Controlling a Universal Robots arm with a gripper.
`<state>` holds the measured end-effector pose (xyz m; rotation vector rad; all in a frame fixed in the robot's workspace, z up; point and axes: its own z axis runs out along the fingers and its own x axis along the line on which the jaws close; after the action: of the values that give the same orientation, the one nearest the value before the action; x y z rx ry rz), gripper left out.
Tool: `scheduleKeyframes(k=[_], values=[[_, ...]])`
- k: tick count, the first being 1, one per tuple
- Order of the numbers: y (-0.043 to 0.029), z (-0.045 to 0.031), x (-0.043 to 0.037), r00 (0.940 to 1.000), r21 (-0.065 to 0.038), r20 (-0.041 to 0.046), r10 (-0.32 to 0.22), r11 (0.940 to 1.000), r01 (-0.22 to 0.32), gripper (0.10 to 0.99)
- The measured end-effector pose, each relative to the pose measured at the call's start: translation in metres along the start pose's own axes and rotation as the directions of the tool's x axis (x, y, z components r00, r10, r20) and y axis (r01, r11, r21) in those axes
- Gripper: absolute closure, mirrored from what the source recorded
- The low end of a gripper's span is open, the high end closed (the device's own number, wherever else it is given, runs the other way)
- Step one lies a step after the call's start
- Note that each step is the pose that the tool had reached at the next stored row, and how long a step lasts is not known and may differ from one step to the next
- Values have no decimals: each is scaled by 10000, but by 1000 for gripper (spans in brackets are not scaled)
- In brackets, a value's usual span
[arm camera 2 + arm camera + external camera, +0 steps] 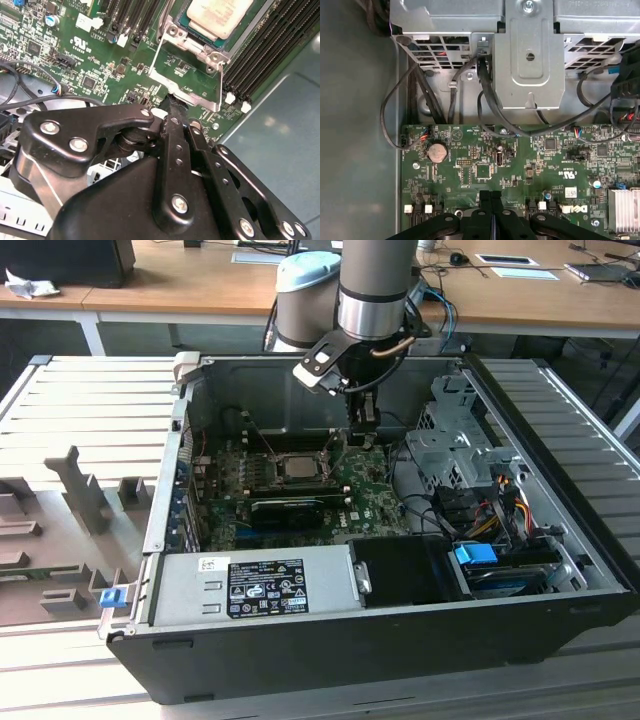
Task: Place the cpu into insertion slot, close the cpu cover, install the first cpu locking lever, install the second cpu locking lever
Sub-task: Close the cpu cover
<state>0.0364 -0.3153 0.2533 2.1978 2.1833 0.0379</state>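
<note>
My worry is the cover (161, 80). The jaws are pressed together with nothing between them, and their tip sits right at the cover's free edge. An off-centre push could slide off the thin frame and jab the board (485, 160), or skid onto the cpu (215, 17). The cover is a slim silver frame, swung open, with green board showing through its window. The cpu lies in the slot (197, 44), pale metal top up, and looks level to me.
</note>
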Motion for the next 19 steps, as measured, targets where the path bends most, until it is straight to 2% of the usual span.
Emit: scheduleKeyframes(k=[19], values=[[-55, -2, 0, 10000, 0, 0, 0, 10000, 0, 980]])
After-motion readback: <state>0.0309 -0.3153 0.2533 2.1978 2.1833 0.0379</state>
